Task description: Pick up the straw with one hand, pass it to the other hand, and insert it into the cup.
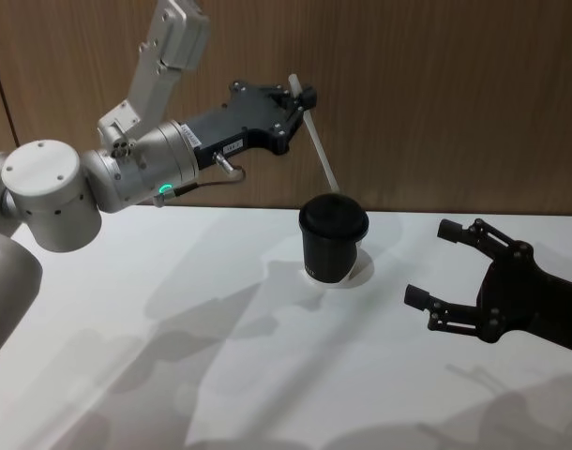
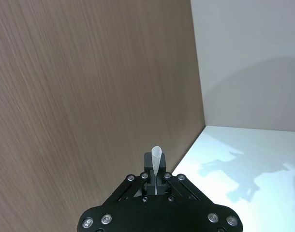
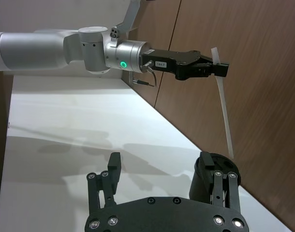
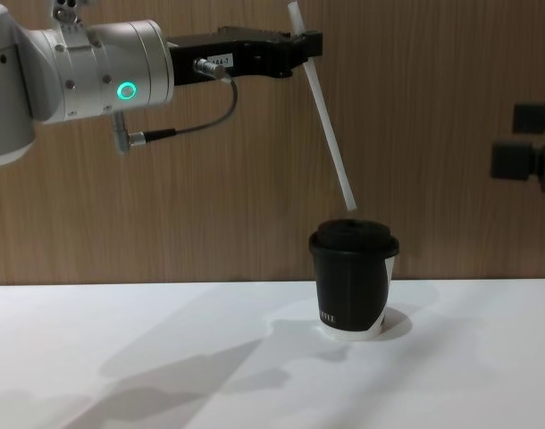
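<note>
The long white straw (image 1: 319, 150) hangs tilted from my left gripper (image 1: 305, 98), which is shut on its upper end high above the table. In the chest view the straw (image 4: 331, 134) slants down from the left gripper (image 4: 308, 45), and its lower tip sits just above the domed lid of the black cup (image 4: 353, 286). The cup (image 1: 333, 239) stands upright on the white table. My right gripper (image 1: 431, 262) hovers open to the right of the cup, holding nothing. The left wrist view shows the straw (image 2: 157, 157) end-on between the shut fingers.
A wood-panelled wall (image 1: 436, 94) rises right behind the cup at the white table's (image 1: 173, 328) far edge. The right wrist view shows the cup (image 3: 201, 183) just beyond the open right gripper (image 3: 159, 164), with the left gripper (image 3: 220, 68) overhead.
</note>
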